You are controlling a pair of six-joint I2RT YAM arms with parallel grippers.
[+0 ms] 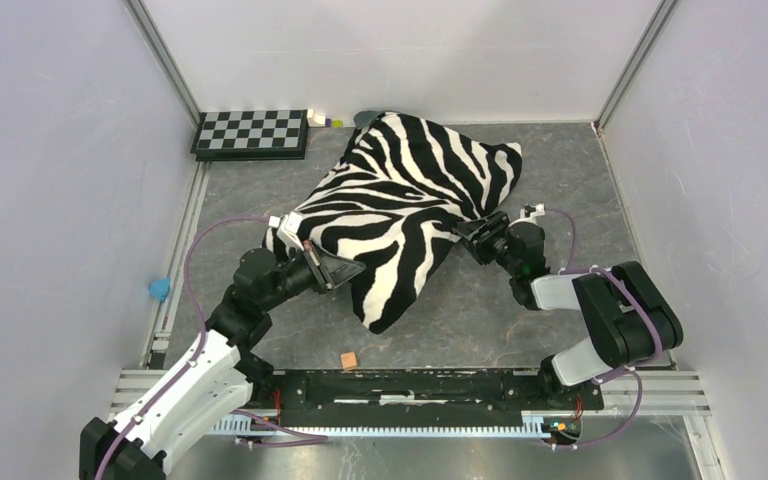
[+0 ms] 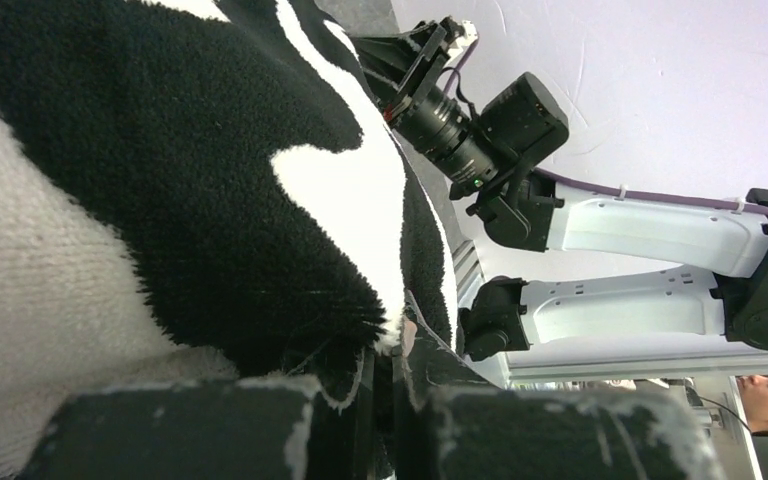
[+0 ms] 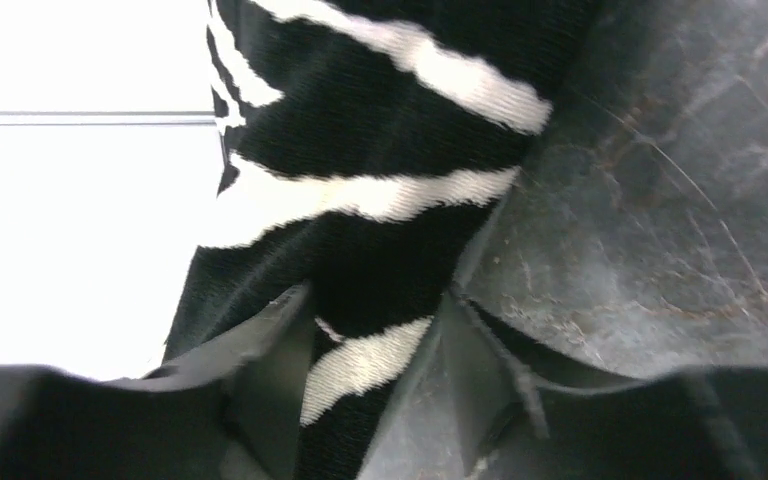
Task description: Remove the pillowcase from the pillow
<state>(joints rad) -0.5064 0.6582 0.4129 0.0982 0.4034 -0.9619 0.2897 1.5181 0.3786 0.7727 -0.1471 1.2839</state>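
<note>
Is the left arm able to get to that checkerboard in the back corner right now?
Probably not right away: the left gripper is shut on the pillowcase. Part of the pillowcase lies between it and the checkerboard, but after letting go it might.

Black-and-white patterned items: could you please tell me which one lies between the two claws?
The zebra-striped pillowcase, with wavy stripes; the checkerboard sits apart in the far corner.
</note>
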